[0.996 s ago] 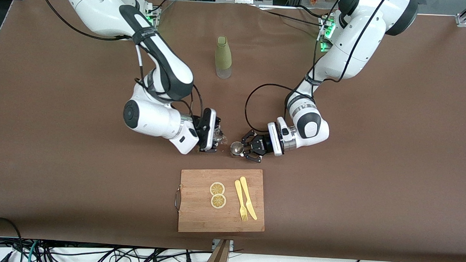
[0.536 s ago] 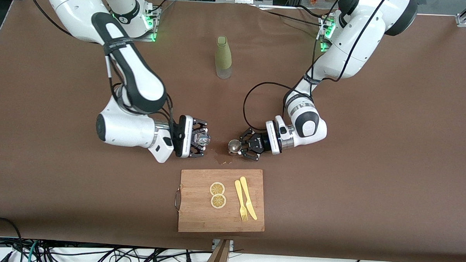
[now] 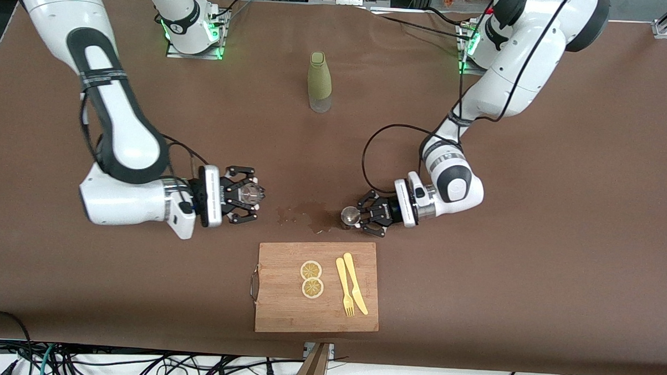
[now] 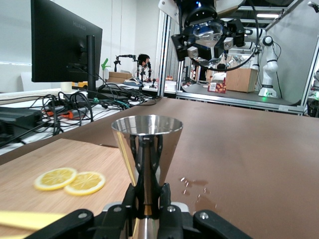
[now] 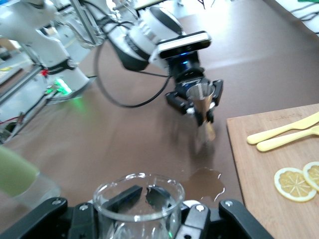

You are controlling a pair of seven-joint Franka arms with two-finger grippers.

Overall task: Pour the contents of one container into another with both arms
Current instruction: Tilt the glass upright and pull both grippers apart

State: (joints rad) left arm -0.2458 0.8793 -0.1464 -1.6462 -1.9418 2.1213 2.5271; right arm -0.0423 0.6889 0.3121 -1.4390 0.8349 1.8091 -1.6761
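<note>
My right gripper is shut on a clear glass, held upright high over the brown table toward the right arm's end. In the right wrist view the glass fills the foreground between the fingers. My left gripper is shut on the stem of a steel jigger, upright beside a wet puddle. In the left wrist view the jigger's cone stands over the black fingers, with the glass facing it at a distance.
A wooden cutting board lies nearer the camera than the puddle, carrying two lemon slices and a yellow fork and knife. A green bottle stands mid-table toward the arms' bases. Cables hang along the table's edge nearest the camera.
The right arm has swung away from the jigger toward its own end of the table, bringing the glass upright. The left gripper and jigger shifted slightly toward the left arm's end. A puddle now shows.
</note>
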